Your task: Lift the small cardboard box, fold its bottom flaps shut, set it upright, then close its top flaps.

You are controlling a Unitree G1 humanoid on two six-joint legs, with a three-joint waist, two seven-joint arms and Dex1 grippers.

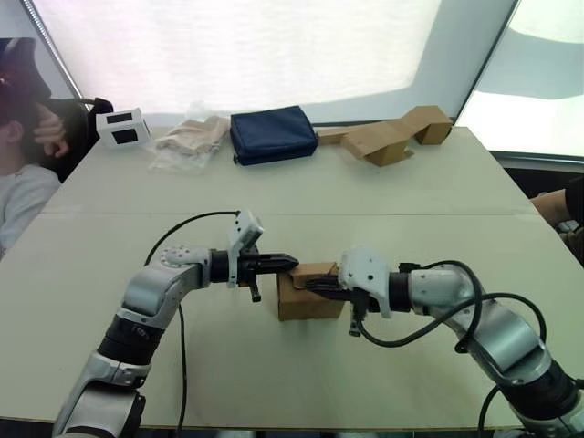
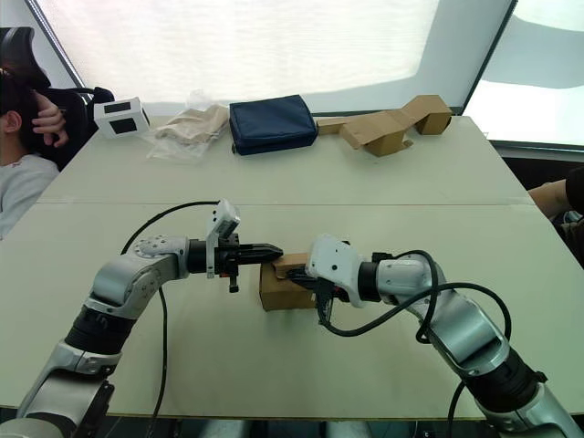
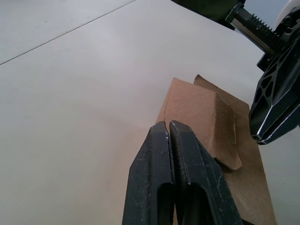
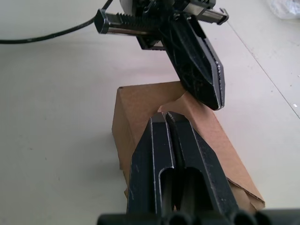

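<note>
I see one small cardboard box (image 1: 306,294) resting on the tabletop (image 1: 365,201) well back from its front edge, flaps (image 3: 206,124) folded over on top. My two claws meet over it: left claw (image 1: 285,263) and right claw (image 1: 315,285) each pinched fully closed, empty, tips on the box top.

pale table (image 1: 383,201), bright white backdrop (image 1: 237,46)

Looks like a robot test lab or office workroom: wide pale surface (image 1: 383,196) under bright covered windows (image 1: 237,41), strewn with a navy pouch (image 1: 272,133), bent cardboard pieces (image 1: 392,137), a plastic bag (image 1: 190,139), a small white device (image 1: 122,127); seated person (image 1: 23,155) at the edge.
</note>
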